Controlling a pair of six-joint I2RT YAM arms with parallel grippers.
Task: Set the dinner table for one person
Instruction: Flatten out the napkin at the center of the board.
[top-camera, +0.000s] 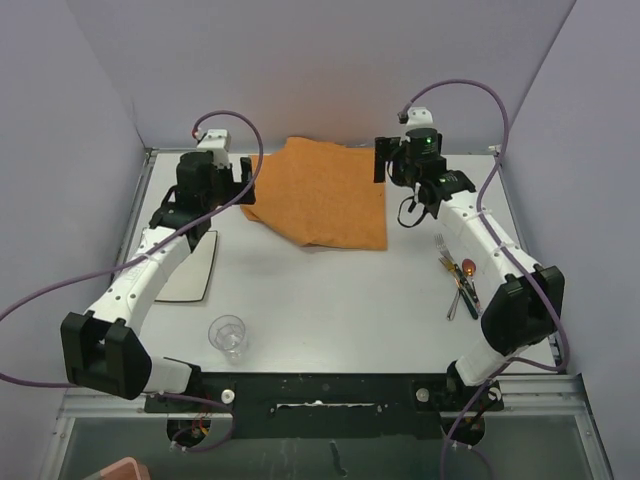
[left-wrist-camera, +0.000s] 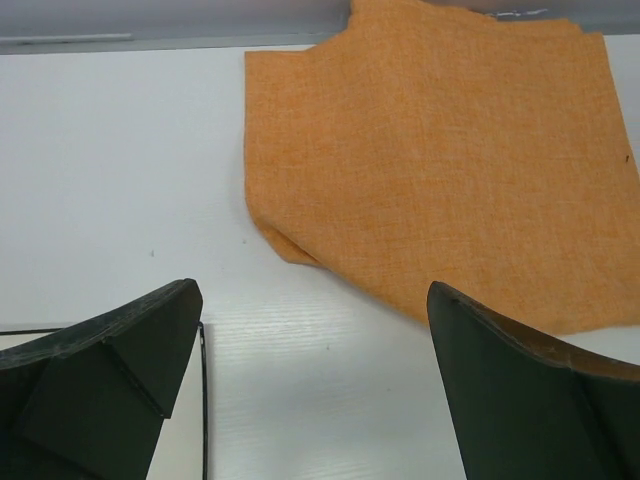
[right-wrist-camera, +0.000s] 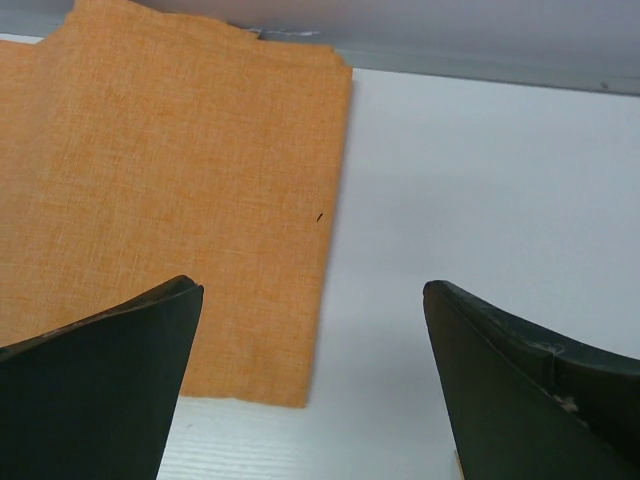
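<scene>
The dinner table (top-camera: 330, 300) is a pale grey-white top. An orange cloth placemat (top-camera: 320, 195) lies rumpled at its back middle. My left gripper (top-camera: 243, 185) is open and empty, just off the placemat's left edge. In the left wrist view the placemat (left-wrist-camera: 440, 160) lies ahead and to the right of the left gripper (left-wrist-camera: 315, 350). My right gripper (top-camera: 383, 160) is open and empty at the placemat's right edge. In the right wrist view the right gripper (right-wrist-camera: 312, 370) straddles the near right corner of the placemat (right-wrist-camera: 170, 200).
A square white plate (top-camera: 190, 265) lies at the left under my left arm, and its dark rim (left-wrist-camera: 204, 400) shows in the left wrist view. A clear glass (top-camera: 228, 335) stands front left. Cutlery (top-camera: 460, 285) lies at the right beside my right arm. Walls close in the back and sides.
</scene>
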